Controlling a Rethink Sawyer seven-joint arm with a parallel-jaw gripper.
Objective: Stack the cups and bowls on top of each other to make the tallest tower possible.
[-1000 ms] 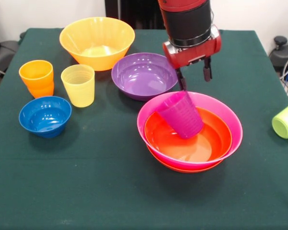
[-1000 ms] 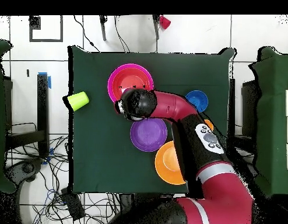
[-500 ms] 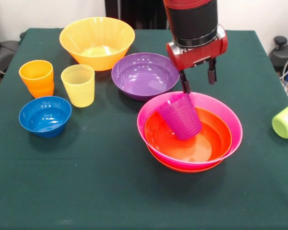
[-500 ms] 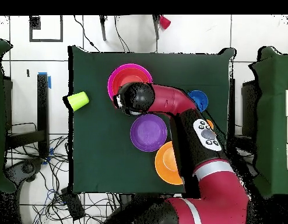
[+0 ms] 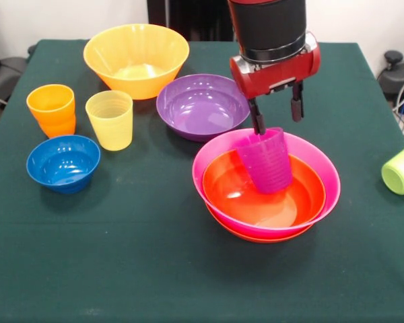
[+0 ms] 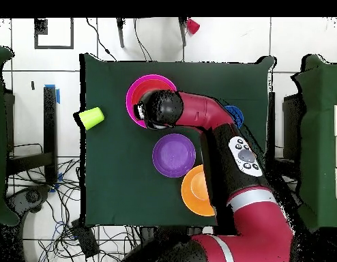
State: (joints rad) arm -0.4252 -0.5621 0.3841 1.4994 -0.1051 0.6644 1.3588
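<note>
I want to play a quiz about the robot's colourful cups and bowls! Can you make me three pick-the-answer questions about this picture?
1. Where is the purple cup?
A. In the blue bowl
B. In the red-orange bowl inside the pink bowl
C. On the floor

2. How many cups stand near the blue bowl?
A. Two
B. Five
C. None

3. How is the lime green cup placed?
A. Upright
B. Stacked on a bowl
C. On its side

Answers: 1 B, the cup sits there, under the gripper. 2 A, the orange cup and yellow cup. 3 C, its mouth faces sideways.
</note>
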